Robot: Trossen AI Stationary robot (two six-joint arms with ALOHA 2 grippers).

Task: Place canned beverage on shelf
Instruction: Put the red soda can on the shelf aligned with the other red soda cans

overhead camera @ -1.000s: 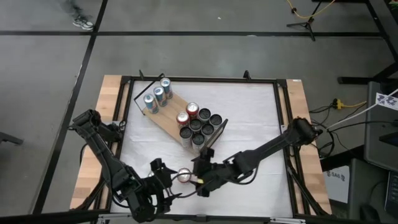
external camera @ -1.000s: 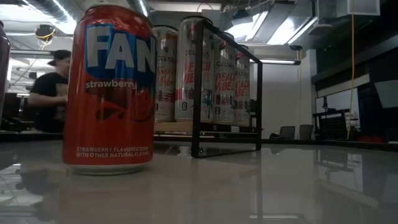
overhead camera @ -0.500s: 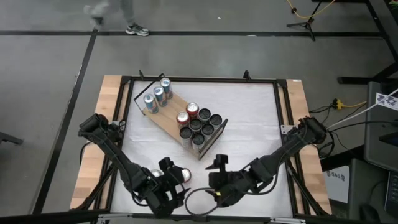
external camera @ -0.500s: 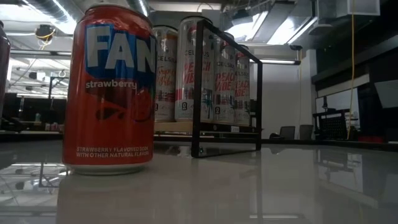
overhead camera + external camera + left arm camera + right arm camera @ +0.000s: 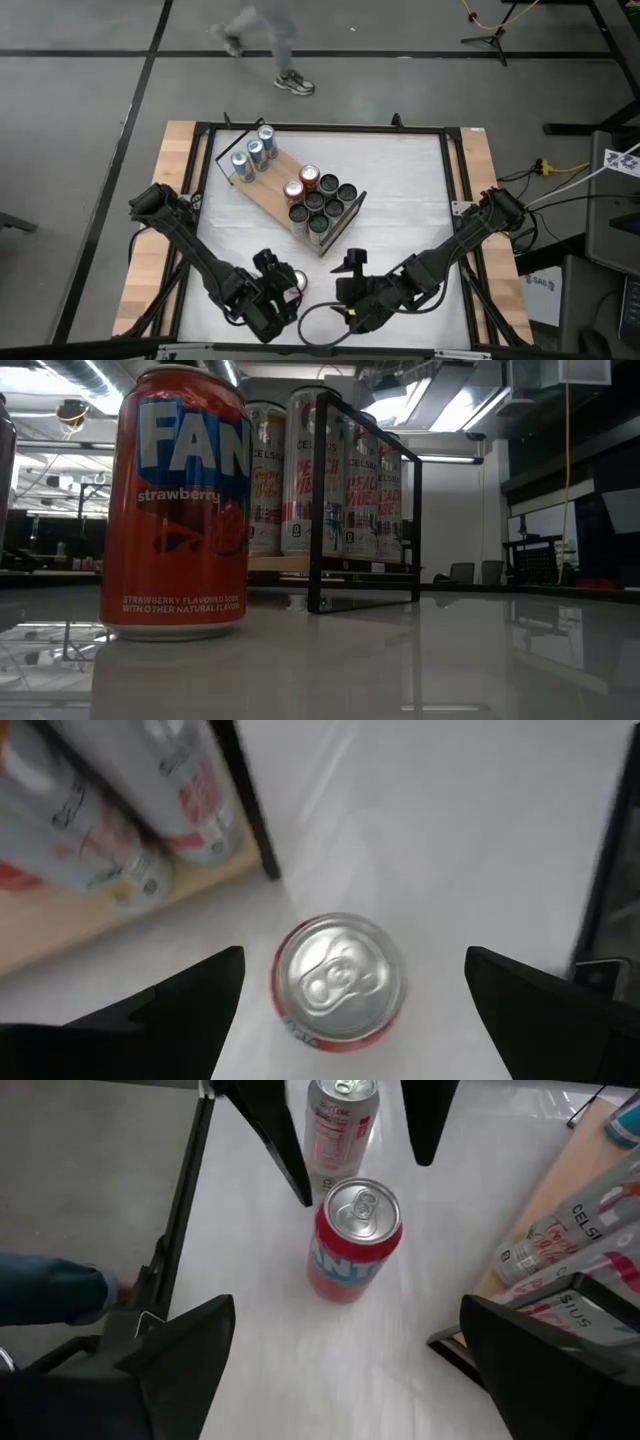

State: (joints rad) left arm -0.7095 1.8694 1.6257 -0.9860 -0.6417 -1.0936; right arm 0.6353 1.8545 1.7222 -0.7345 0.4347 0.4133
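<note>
High view: the red cylindrical can (image 5: 297,281) with a shiny silver top stands upright on the glossy white tabletop (image 5: 400,190), between the spread fingers of the left gripper (image 5: 283,290). Right gripper (image 5: 352,290) nearby gapes, empty. The light-wood shelf (image 5: 290,188) with thin black wire frame lies beyond, carrying cans.

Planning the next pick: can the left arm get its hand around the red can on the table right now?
Probably yes. The left hand is open, poised right above the red can, which stands upright, clear of the shelf.
</note>
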